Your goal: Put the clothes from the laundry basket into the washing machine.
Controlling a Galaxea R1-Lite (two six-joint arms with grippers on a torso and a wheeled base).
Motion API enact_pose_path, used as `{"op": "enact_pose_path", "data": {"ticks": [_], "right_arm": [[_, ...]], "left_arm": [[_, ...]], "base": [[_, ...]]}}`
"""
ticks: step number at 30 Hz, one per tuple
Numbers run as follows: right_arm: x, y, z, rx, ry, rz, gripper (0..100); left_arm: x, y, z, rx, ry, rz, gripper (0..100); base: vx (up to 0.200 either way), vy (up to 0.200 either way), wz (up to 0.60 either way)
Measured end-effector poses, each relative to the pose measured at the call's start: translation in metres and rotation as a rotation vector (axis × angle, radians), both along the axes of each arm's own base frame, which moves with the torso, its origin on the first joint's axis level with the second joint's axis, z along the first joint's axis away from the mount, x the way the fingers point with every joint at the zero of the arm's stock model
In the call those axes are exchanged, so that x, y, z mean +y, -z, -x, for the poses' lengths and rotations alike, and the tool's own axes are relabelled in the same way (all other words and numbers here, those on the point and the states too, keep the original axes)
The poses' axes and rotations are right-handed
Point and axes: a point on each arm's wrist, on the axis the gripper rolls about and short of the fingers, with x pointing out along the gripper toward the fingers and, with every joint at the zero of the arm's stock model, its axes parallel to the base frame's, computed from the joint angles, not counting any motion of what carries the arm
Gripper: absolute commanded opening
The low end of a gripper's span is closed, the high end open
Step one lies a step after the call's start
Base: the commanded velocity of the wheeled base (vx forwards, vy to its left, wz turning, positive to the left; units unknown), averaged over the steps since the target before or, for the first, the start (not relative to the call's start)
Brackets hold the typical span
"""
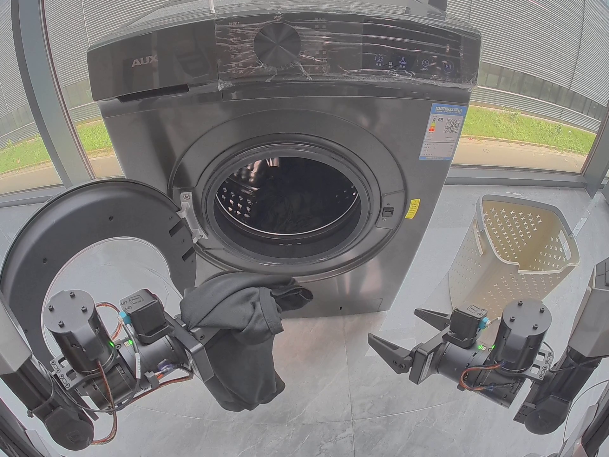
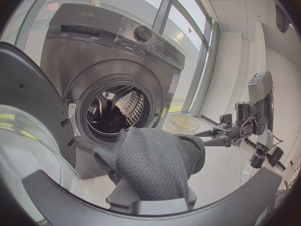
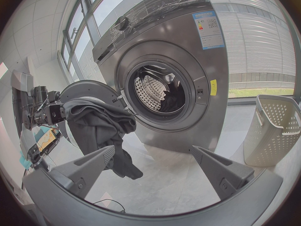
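The grey washing machine (image 1: 285, 96) stands with its round door (image 1: 82, 223) swung open to the left. Dark clothes (image 1: 285, 204) lie inside the drum (image 3: 150, 88). My left gripper (image 1: 200, 344) is shut on a dark grey garment (image 1: 244, 331), which hangs in a bunch below and in front of the drum opening; the garment (image 2: 150, 164) covers the fingers. My right gripper (image 1: 396, 328) is open and holds nothing, low to the right of the machine, pointing toward the garment (image 3: 97, 126). The cream laundry basket (image 1: 526, 268) stands on the floor at the right, and no clothes show inside it.
The open door (image 2: 25, 91) sits close beside my left arm. Pale tiled floor (image 1: 355, 401) spreads in front of the machine. Glass walls rise behind the machine and basket (image 3: 272, 135).
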Motion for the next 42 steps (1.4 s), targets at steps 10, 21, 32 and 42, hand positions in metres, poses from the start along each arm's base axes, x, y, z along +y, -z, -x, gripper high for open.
{"op": "enact_pose_path", "data": {"ticks": [10, 21, 32, 42], "right_arm": [[0.001, 0.0, -0.001, -0.002, 0.002, -0.003, 100], [0.002, 0.0, 0.0, 0.0, -0.002, -0.003, 100], [0.002, 0.0, 0.002, 0.004, -0.003, 0.0, 100], [0.002, 0.001, 0.004, 0.009, -0.009, 0.003, 100]], "left_arm": [[-0.006, 0.008, -0.001, 0.03, -0.004, -0.022, 0], [-0.008, 0.012, 0.001, 0.045, 0.009, -0.034, 0], [-0.01, 0.02, 0.001, 0.062, -0.011, -0.074, 0], [-0.016, 0.024, -0.002, 0.07, -0.038, -0.088, 0]], "base": [[0.04, 0.0, 0.0], [0.127, 0.0, 0.0], [0.109, 0.0, 0.0], [0.0, 0.0, 0.0]]}}
